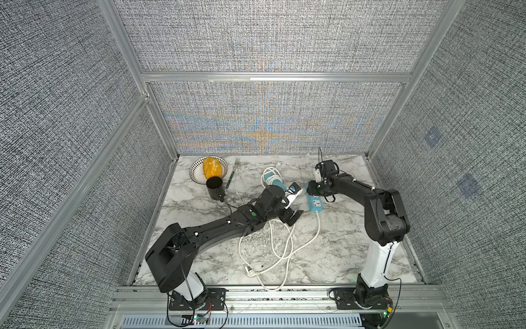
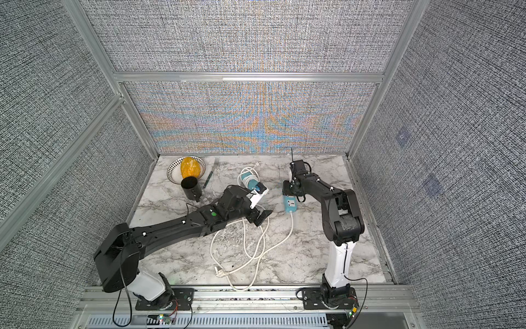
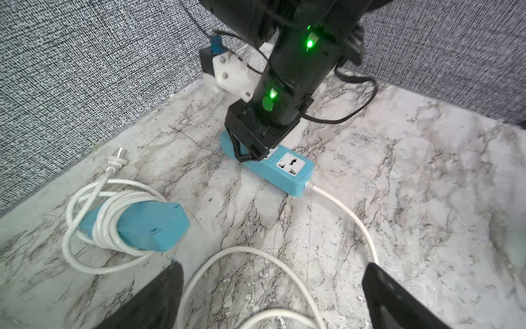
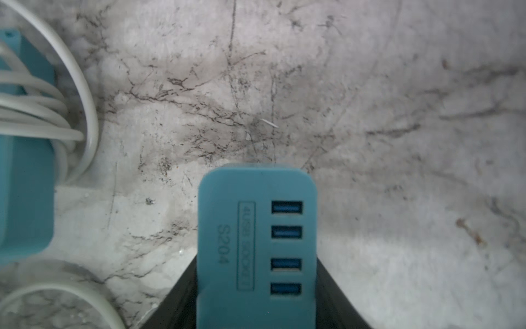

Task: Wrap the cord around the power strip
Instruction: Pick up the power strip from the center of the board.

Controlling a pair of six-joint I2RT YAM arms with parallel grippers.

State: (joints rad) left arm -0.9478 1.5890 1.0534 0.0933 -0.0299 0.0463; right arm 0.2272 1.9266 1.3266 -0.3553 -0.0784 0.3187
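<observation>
Item 1: power strip [image 1: 315, 203], blue, flat on your marble table [image 1: 341, 256]; your right gripper [image 3: 252, 155] clamps its USB end. Item 2: cord [image 1: 284, 250], white, loose loops. Left gripper [image 3: 273, 265]: jaws wide, empty, over the cord.

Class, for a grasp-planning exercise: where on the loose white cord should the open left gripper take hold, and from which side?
Take the loose cord on its straight run past the power strip, from above, jaws across it. There it lies flat and alone, clear of the loops; the right gripper holds the strip's other end.
</observation>
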